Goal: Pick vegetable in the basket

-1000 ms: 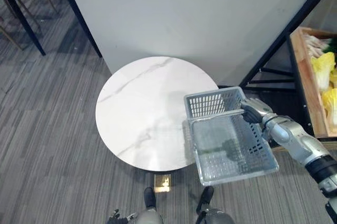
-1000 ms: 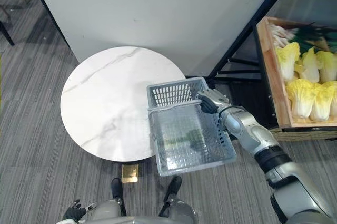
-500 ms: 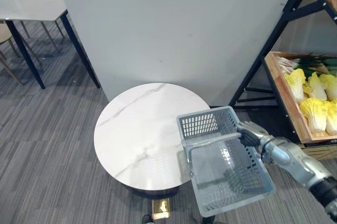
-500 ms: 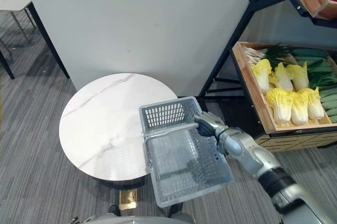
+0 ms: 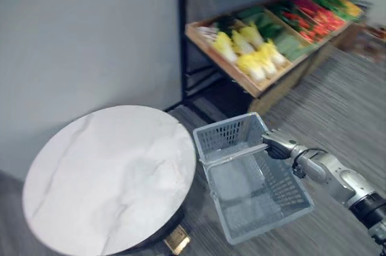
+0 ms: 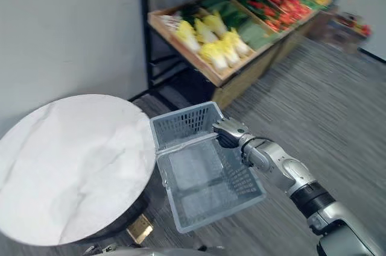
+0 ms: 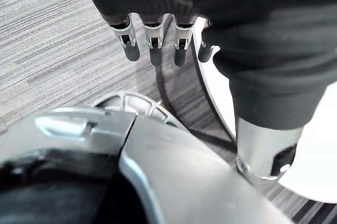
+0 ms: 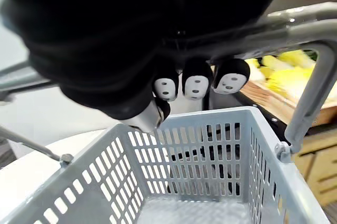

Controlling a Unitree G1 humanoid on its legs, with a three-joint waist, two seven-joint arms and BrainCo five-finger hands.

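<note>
An empty grey plastic basket (image 5: 226, 137) hangs off the right edge of the round table, above the floor. My right hand (image 5: 276, 146) is curled round its metal handle (image 8: 310, 29), and its fingers (image 8: 197, 84) show wrapped under the bar. Pale yellow cabbages (image 5: 256, 60) lie in a wooden crate (image 5: 212, 47) on the shelf beyond the basket, apart from it. My left hand (image 7: 152, 39) hangs low beside the table's edge, fingers straight and holding nothing.
The white marble round table (image 5: 102, 171) stands at the left. The black-framed shelf also carries green vegetables (image 5: 265, 27) and red ones (image 5: 313, 12), running off to the upper right. A grey wall (image 5: 84, 27) is behind the table; striped carpet (image 5: 350, 105) lies at the right.
The whole picture has swung, so the camera has turned toward the shelf and the crates show more fully. My right hand still holds the basket by its handle.
</note>
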